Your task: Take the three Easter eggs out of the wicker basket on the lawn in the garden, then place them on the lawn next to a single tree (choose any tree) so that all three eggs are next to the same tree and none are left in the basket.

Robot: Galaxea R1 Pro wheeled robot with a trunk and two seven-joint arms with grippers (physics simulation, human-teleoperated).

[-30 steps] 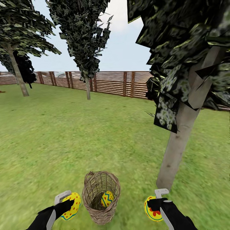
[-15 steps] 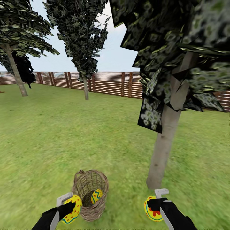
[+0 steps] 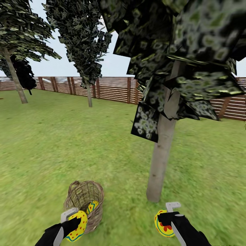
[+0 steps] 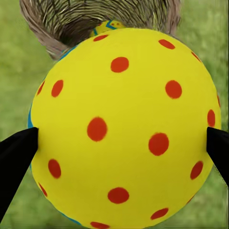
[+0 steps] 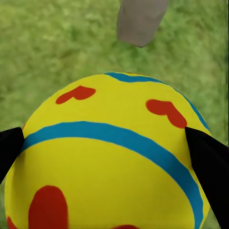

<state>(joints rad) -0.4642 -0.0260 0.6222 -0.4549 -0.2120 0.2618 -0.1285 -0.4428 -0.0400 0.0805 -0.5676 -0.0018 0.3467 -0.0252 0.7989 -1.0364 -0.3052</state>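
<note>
Eggs out of basket: left gripper (image 3: 73, 218) pinching dotted egg (image 3: 78, 225), right gripper (image 3: 169, 215) pinching heart egg (image 3: 163, 223) near tree (image 3: 158, 171). Third egg (image 3: 91, 206) sitting in wicker basket (image 3: 80, 194); none placed yet.

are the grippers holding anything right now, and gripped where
Yes, each holds an egg. The left gripper clamps the red-dotted egg across its sides. The right gripper clamps the heart-marked egg across its sides too.
</note>
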